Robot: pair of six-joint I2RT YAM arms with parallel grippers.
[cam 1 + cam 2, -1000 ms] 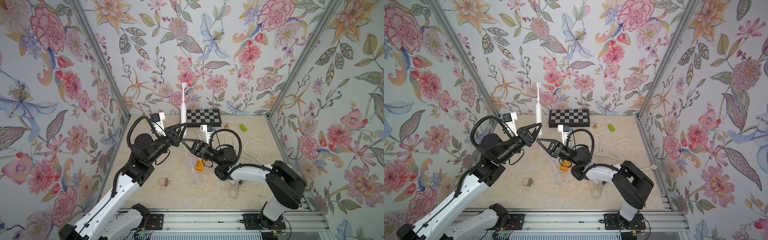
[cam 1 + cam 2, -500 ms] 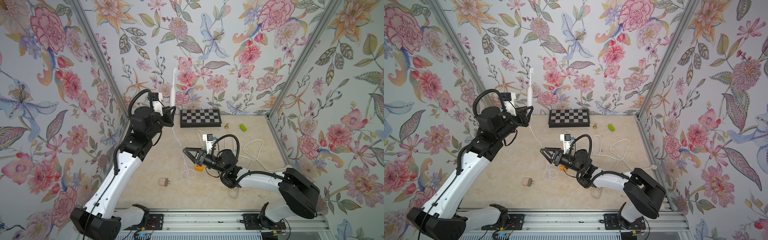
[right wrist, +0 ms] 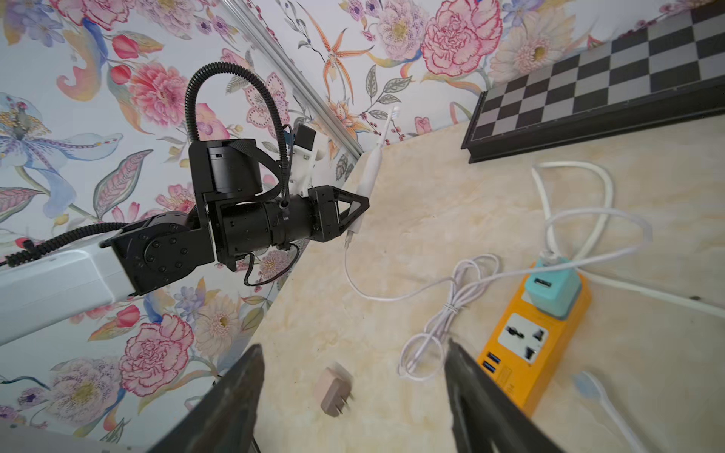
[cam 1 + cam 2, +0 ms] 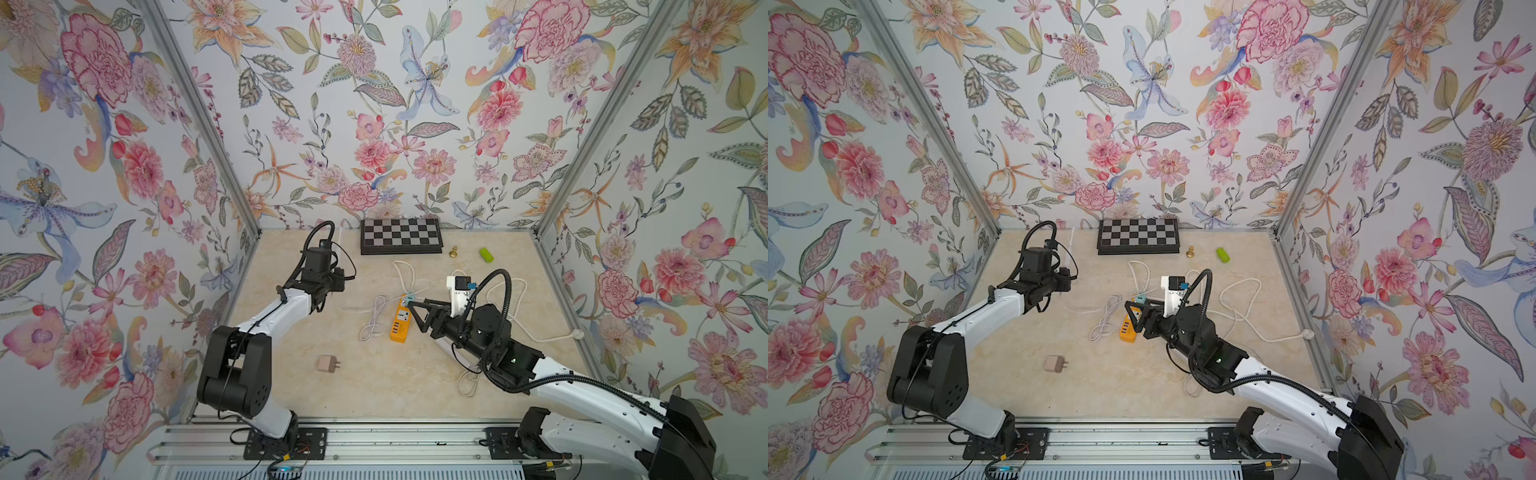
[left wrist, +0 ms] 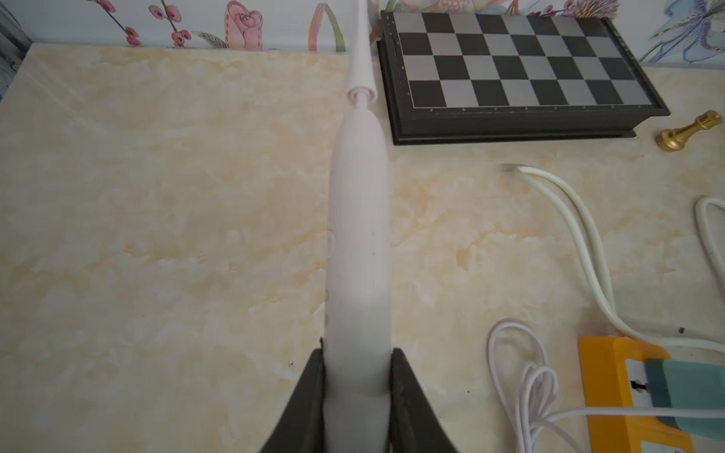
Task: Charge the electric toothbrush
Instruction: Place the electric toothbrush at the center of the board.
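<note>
Progress: partway. Left fingers (image 5: pixel 310 404) clamp the lower handle of the white plastic electric toothbrush (image 5: pixel 359 235); a thin white charging cable (image 3: pixel 353 283) enters its base behind them. Long axis runs out ahead of those fingers, brush head toward the back wall (image 4: pixel 374 124). Right fingers (image 3: pixel 470 392) stand spread, empty, just beside the orange power strip (image 3: pixel 525 353); cable's far end unconfirmed.
</note>
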